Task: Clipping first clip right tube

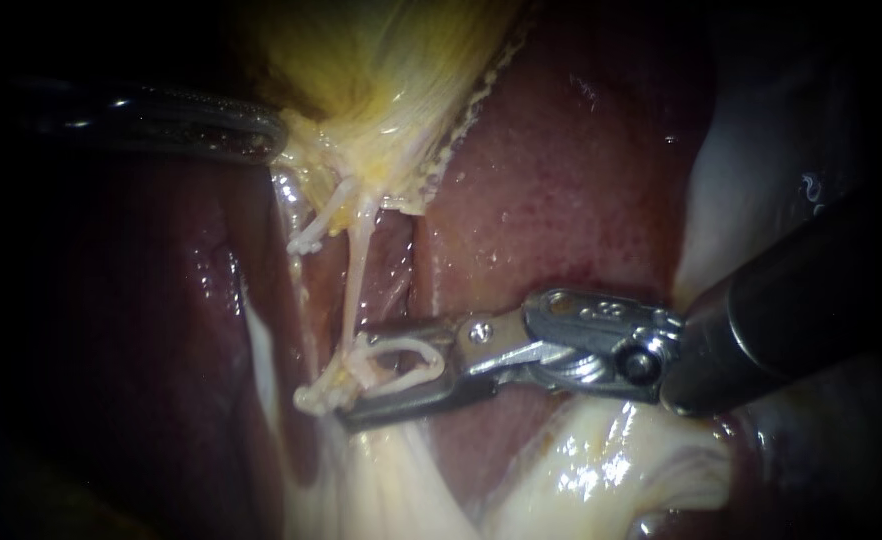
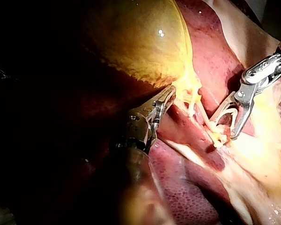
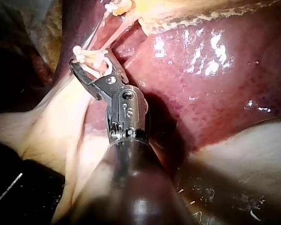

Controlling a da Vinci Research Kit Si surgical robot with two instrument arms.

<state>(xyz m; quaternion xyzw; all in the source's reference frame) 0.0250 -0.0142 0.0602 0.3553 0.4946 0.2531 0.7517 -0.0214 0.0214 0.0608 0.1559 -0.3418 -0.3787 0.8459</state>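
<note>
The yellow gallbladder (image 1: 381, 60) hangs at the top, over the dark red liver (image 1: 561, 200). My left instrument (image 1: 273, 138) is shut on the gallbladder's lower edge; the left wrist view shows its jaws (image 2: 167, 93) together at that neck. Two pale tubes drop from there. The left one (image 1: 313, 228) is short. The right tube (image 1: 354, 280) runs down into my right instrument (image 1: 353, 378). Its jaws stand apart on either side of that tube and hold a white clip (image 1: 411, 350) between them. The right wrist view shows the same jaws (image 3: 90, 58) around pale strands.
Glistening pale fatty tissue (image 1: 601, 470) lies under the right instrument's wrist. A whitish sheet (image 1: 731, 180) borders the liver on the right. The liver surface (image 3: 210, 84) lies close beside the right shaft.
</note>
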